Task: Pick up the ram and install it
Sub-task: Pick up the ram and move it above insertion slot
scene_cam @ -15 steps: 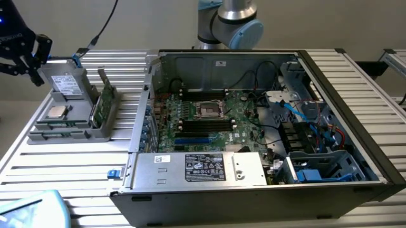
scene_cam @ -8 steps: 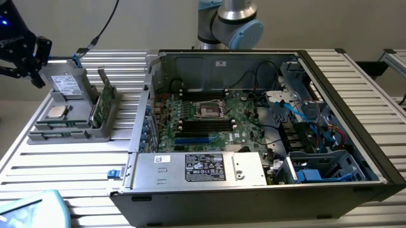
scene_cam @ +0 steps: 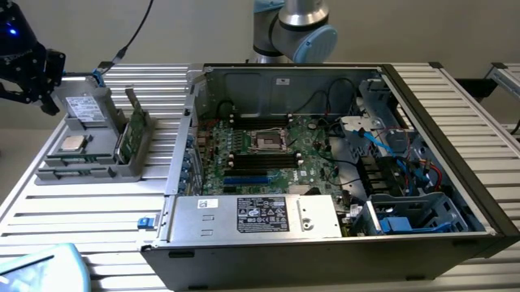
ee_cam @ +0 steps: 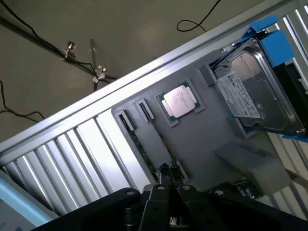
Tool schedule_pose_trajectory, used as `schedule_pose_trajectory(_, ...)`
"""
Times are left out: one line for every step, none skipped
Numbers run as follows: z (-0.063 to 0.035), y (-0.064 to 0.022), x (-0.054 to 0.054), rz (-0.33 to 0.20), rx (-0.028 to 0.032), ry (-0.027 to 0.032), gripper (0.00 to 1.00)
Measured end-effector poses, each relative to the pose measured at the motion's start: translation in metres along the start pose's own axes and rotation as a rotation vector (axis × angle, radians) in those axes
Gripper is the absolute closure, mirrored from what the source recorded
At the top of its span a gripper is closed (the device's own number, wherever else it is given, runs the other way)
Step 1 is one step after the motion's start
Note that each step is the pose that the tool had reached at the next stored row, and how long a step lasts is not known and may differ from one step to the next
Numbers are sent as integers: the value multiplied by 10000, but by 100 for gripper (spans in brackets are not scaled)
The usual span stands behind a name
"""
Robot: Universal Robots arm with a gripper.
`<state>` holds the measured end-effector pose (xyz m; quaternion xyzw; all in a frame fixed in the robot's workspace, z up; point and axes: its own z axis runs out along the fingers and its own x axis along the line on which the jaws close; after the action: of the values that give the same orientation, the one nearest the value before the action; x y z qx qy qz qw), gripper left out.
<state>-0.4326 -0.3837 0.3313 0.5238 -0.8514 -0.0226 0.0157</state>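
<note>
From where I stood, the tool (ee_cam: pixel 169 174) was a matte black, angular thing, its two slim fingertips pressed together with nothing between them. In the exterior view it hung at that view's left, raised above the grey holder (scene_cam: pixel 97 173). The holder was a single moulded plastic block, dull and smooth, with pockets and two narrow grooves cut into it.

The ram (ee_cam: pixel 144 153) sat edge-up in both of those grooves: two long, thin, dark-green strips. The second groove ran between the first and the processor chip (ee_cam: pixel 179 102). Seen from the wrist, the fingertips lined up over one end of a strip, though I could not tell whether they touched it.

That chip was one small square with a brushed silver cap and a green rim, lying flat in its pocket. Beside it lay one hard drive (ee_cam: pixel 250 91), a metal slab with a white label and blue plastic rails. One wider green circuit board (scene_cam: pixel 134 131) stood on edge in the holder.

Everything rested on a table (scene_cam: pixel 81 213) of ribbed, pale aluminium slats. To the exterior view's right lay one open computer case (scene_cam: pixel 268 82) of grey sheet metal, holding a green motherboard (scene_cam: pixel 276 159) and one silver power supply (scene_cam: pixel 317 219)
</note>
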Motion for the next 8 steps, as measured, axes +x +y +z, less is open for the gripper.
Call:
schedule_pose_trajectory(6,0,0,-185,0,10,89)
schedule_pose_trajectory(12,-1,0,-364,1,19,89)
schedule_pose_trajectory(18,-1,0,-550,1,30,89)
schedule_pose_trajectory(23,-1,0,-729,2,39,89)
schedule_pose_trajectory(28,-2,0,-914,2,50,89)
schedule_pose_trajectory(34,-2,0,-1094,2,61,89)
schedule_pose_trajectory(39,-2,0,-1278,1,72,89)
schedule_pose_trajectory(44,-2,0,-1459,1,82,89)
